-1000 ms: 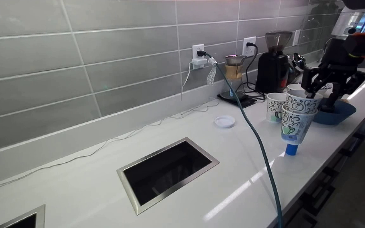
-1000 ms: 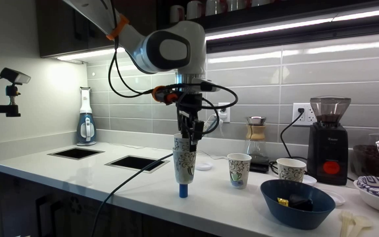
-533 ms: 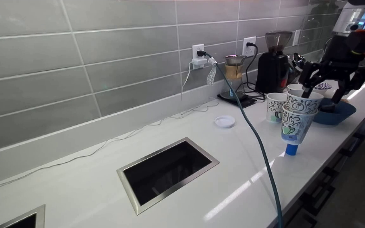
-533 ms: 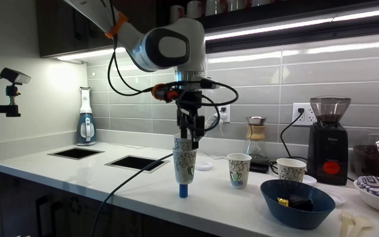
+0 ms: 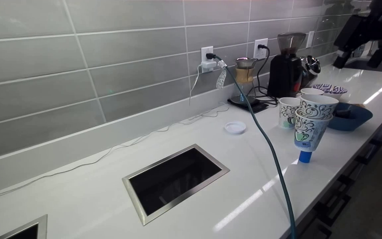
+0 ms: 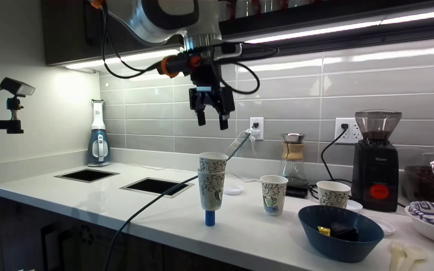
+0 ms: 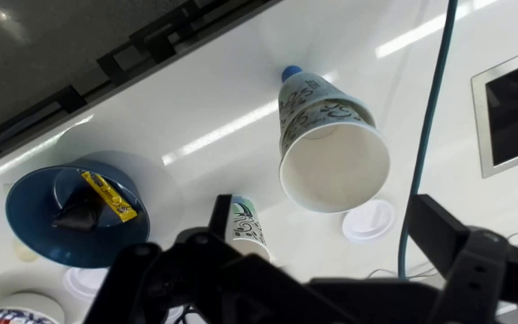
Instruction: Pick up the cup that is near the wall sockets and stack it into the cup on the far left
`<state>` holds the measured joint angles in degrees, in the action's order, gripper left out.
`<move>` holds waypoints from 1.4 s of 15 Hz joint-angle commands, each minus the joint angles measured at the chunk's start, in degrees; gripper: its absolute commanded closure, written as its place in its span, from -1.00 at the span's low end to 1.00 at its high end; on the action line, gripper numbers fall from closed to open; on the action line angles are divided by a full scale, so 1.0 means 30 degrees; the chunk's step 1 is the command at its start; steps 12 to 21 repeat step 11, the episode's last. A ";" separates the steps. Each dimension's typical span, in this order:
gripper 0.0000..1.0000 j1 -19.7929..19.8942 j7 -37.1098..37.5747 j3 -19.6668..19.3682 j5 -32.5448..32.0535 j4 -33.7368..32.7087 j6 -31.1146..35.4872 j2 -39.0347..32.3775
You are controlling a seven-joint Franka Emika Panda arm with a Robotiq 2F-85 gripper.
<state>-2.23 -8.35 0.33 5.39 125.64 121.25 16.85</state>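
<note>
The stacking is judged done. The upper cup (image 6: 213, 165) is lodged in the lower cup (image 6: 211, 190), leftmost of the cups in an exterior view, and the pair appears to be carried by a narrow blue support (image 6: 210, 219) on the counter (image 6: 247, 229). The step in hand is judged to be a clean retreat. Any sideways swing is best made at this height or higher, slowly, since such a slim base is likely to be upset by a light knock. The cable (image 7: 430, 112), which is routed past the pair, should be avoided, as it might be dragged against them. The upper rim is seen clearly above the lower one, so full seating cannot be confirmed; if a deeper nest is wanted, a light, centred press from above is called for.

The fingers (image 7: 436, 229) are spread wide, a broad gap being left between their tips. Nothing is held or touched: in both exterior views they are seen in free air, well apart from the upper cup's rim.
</note>
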 commanded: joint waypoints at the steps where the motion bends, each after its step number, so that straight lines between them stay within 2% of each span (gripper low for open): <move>1: -1.00 -0.0058 -0.2770 -0.0304 -0.1741 -0.0189 -0.2175 0.1792; 2: -1.00 -0.0004 -0.3501 -0.0416 -0.2375 -0.0264 -0.2654 0.2033; 3: -1.00 -0.0136 -0.2069 -0.0277 -0.1473 -0.0172 -0.1737 0.1481; 6: -1.00 -0.0146 -0.3059 -0.0528 -0.2038 -0.0191 -0.2368 0.2023; 21: -1.00 -0.0154 -0.3194 -0.0534 -0.2092 -0.0182 -0.2373 0.1996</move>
